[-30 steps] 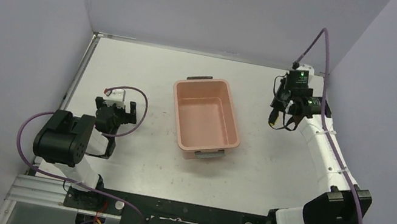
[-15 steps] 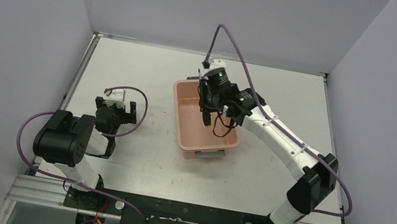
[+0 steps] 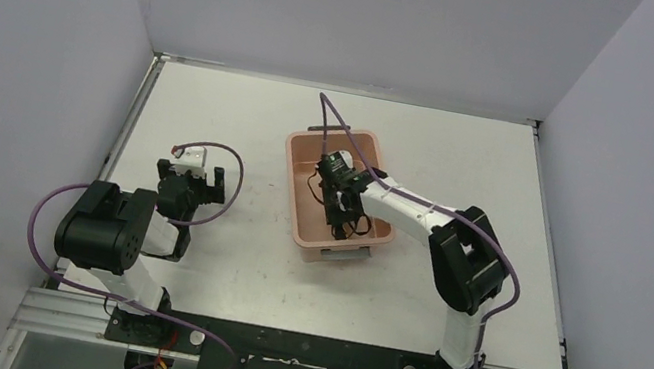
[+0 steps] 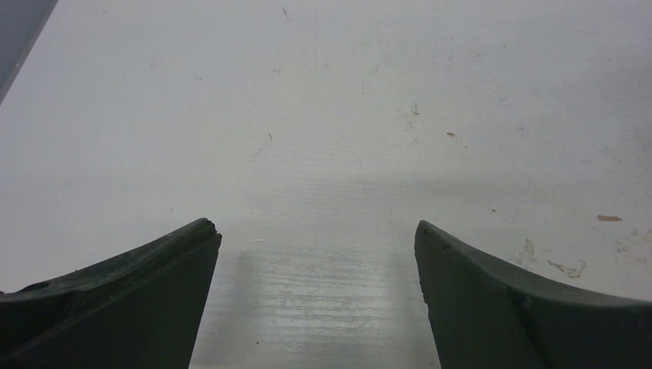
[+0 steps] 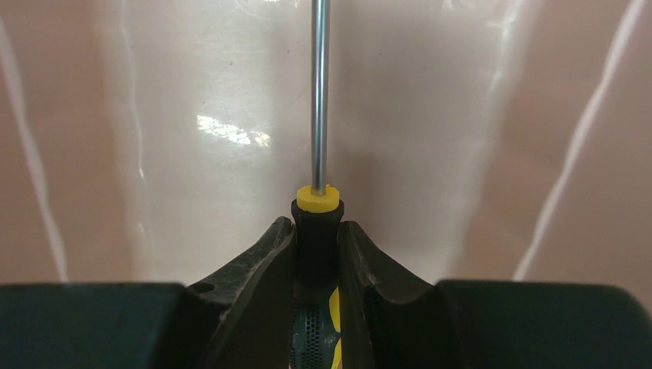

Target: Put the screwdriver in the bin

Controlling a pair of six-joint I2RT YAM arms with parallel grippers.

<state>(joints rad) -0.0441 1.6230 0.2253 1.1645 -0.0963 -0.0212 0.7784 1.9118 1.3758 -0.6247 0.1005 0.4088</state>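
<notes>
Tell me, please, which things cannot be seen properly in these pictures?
- Tip of the screwdriver: right wrist view, the shaft leaves the top edge.
- Screwdriver in the top view: hidden under the right gripper inside the bin.
- Whether the tip touches the bin floor: no view shows it.
- Body of the left gripper: left wrist view, cut off by the bottom edge.

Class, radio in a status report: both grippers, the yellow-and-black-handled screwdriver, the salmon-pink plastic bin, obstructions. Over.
Left gripper open, empty, over the white table. Right gripper shut on the screwdriver, low inside the bin, not yet released. No obstruction seen.
</notes>
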